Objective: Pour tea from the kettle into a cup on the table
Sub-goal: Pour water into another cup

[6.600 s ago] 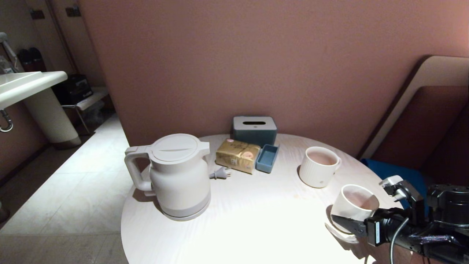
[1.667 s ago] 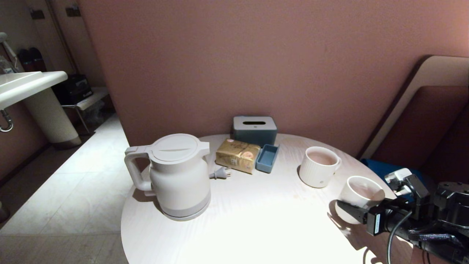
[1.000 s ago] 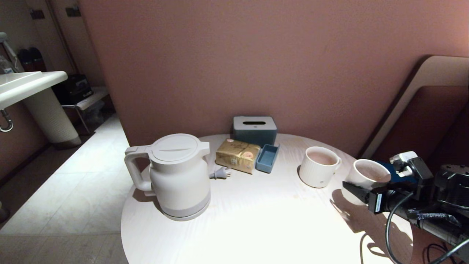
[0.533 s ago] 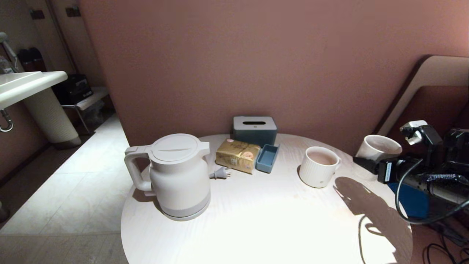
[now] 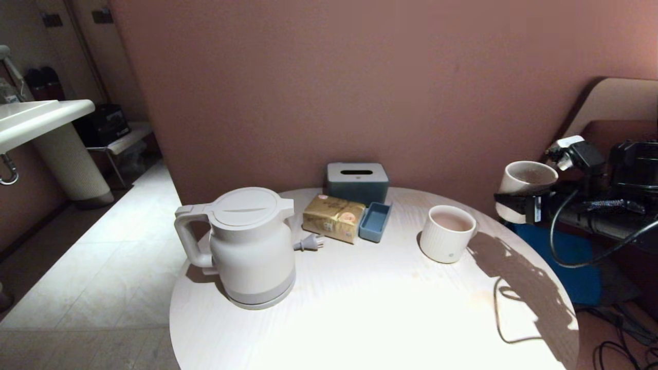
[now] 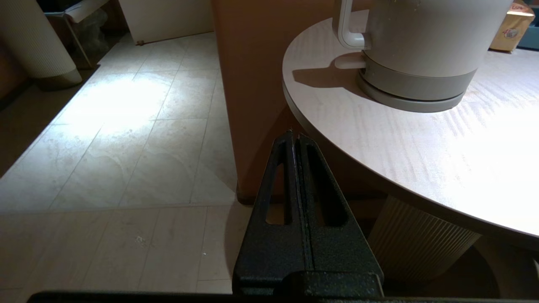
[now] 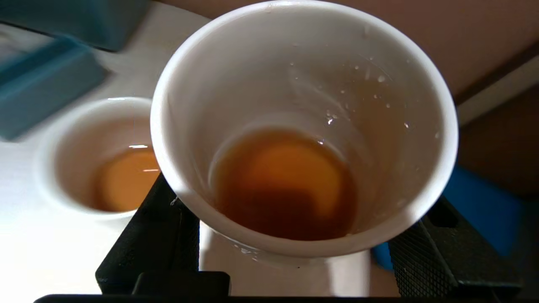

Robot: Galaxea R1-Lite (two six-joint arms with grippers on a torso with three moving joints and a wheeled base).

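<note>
The right gripper (image 7: 294, 252) holds the cup (image 5: 524, 182) aloft beside the ribbed mug (image 5: 446, 233) — tea (image 7: 284, 183) already inside. The kettle (image 5: 247, 246) stands upright on the desk (image 5: 360, 318), well apart from that mug — the cup's tea appears still to be poured into the mug.
</note>
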